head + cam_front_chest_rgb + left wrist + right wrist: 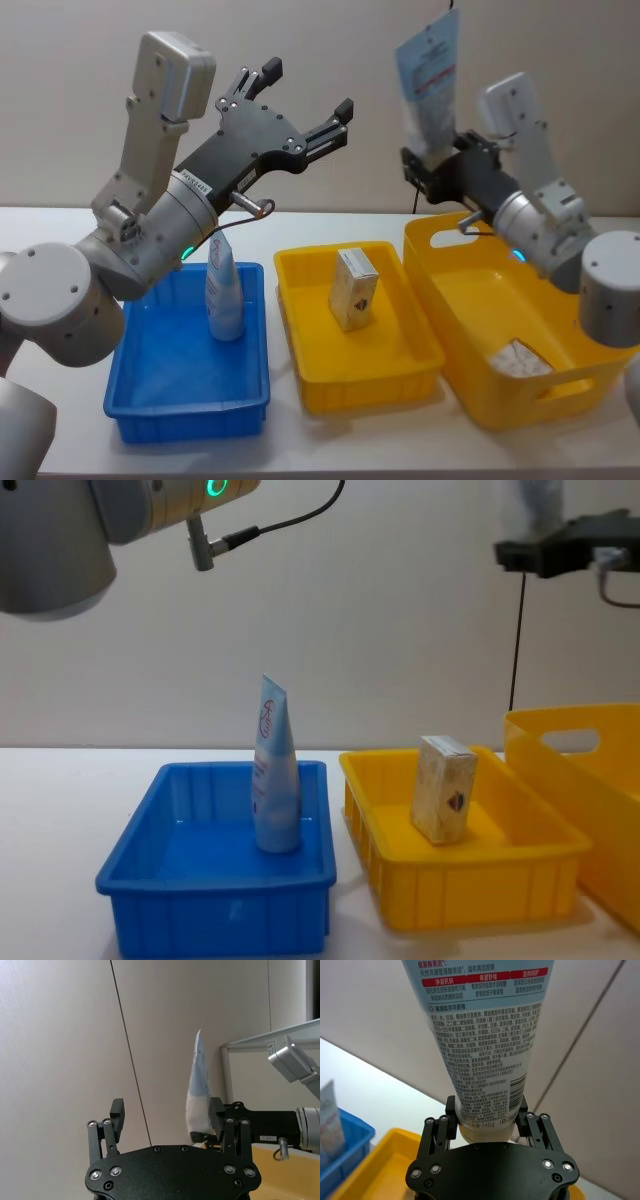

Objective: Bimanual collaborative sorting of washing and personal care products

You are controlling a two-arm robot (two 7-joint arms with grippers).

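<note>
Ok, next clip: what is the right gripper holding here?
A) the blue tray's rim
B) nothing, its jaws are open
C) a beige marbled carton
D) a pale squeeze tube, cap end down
D: the right gripper is shut on the base of a pale squeeze tube, raised above the large yellow bin.

Three trays are sitting in a row on the table (60,225): a tube (224,295) is standing in the left tray (150,410), a carton (353,288) in the middle tray (360,385), another carton (517,360) lying in the right bin (470,400).
</note>
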